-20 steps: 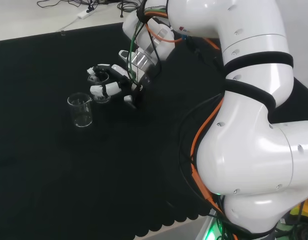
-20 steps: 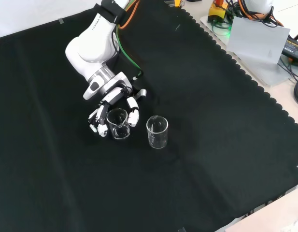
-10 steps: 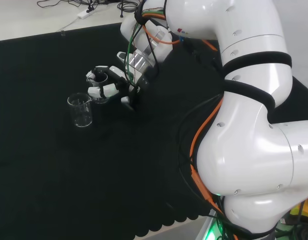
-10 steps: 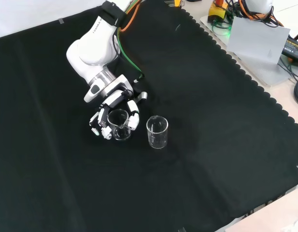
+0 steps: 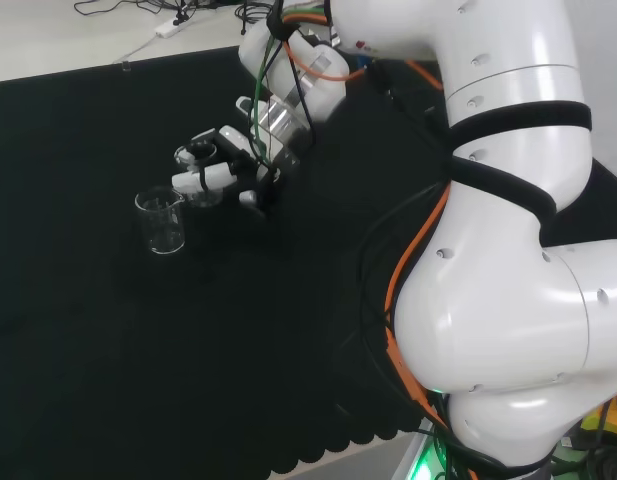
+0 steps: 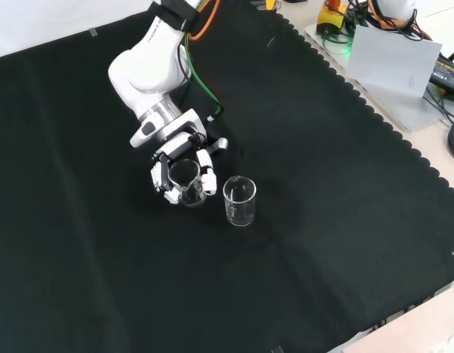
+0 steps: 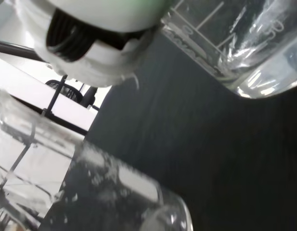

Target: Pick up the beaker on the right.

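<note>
The hand (image 6: 181, 175) has its fingers curled around a clear glass beaker (image 6: 185, 184) and holds it above the black cloth of the bench (image 6: 322, 220). In the front view, a second empty beaker (image 6: 239, 201) stands upright just to the right of it, apart.

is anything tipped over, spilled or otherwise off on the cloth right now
Nothing stands out. Two clear beakers are in play: the hand is curled round one beaker, and the other beaker stands upright on the black cloth, apart from the hand. Neither looks cracked, and no spill shows on the cloth.
</note>
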Controlling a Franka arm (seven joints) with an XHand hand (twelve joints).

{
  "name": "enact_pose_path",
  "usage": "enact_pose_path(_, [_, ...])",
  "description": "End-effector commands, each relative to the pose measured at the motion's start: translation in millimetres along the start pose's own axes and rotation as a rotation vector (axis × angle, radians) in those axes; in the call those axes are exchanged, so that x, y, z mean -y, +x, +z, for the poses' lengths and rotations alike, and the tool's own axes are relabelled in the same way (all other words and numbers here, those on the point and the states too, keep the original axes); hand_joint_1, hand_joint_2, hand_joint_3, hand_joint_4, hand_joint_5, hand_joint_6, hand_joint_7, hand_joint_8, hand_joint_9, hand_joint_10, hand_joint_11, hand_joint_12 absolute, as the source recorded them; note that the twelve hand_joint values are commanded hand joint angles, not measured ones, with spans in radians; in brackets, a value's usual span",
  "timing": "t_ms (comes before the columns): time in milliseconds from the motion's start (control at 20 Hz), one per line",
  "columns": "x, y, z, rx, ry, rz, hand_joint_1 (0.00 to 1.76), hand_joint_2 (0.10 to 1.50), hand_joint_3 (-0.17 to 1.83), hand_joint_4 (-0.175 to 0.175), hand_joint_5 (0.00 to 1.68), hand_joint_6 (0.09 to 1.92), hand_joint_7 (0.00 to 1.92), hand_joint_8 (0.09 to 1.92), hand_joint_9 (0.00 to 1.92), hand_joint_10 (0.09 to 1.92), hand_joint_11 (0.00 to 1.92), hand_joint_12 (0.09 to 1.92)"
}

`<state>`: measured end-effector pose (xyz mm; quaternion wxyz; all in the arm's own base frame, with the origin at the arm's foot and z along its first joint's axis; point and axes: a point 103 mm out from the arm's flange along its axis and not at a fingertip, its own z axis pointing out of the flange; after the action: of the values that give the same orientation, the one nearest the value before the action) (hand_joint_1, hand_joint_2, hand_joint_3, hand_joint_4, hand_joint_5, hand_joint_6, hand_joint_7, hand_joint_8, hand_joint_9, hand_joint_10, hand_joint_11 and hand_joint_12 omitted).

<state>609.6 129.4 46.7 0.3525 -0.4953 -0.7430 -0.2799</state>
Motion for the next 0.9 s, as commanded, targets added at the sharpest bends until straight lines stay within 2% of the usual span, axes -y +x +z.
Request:
enact_pose_path(50, [-4.3, 16.2, -30.3, 0.101, -0.05, -0.025, 1.19, 0.88, 0.34, -0.175, 1.13, 0.81, 1.49, 0.82, 1.51, 0.86, 1.28, 0.84])
enact_pose_path(450, [12.2, 37.4, -61.7, 0.179, -0.043, -0.055, 1.19, 0.89, 0.33, -0.175, 1.12, 0.83, 1.47, 0.89, 1.5, 0.9, 1.28, 0.85])
enact_pose_path(900, [38.7, 64.8, -73.3, 0.232, 0.01, -0.07, 1.19, 0.88, 0.36, -0.175, 1.1, 0.86, 1.44, 0.95, 1.5, 0.92, 1.28, 0.86])
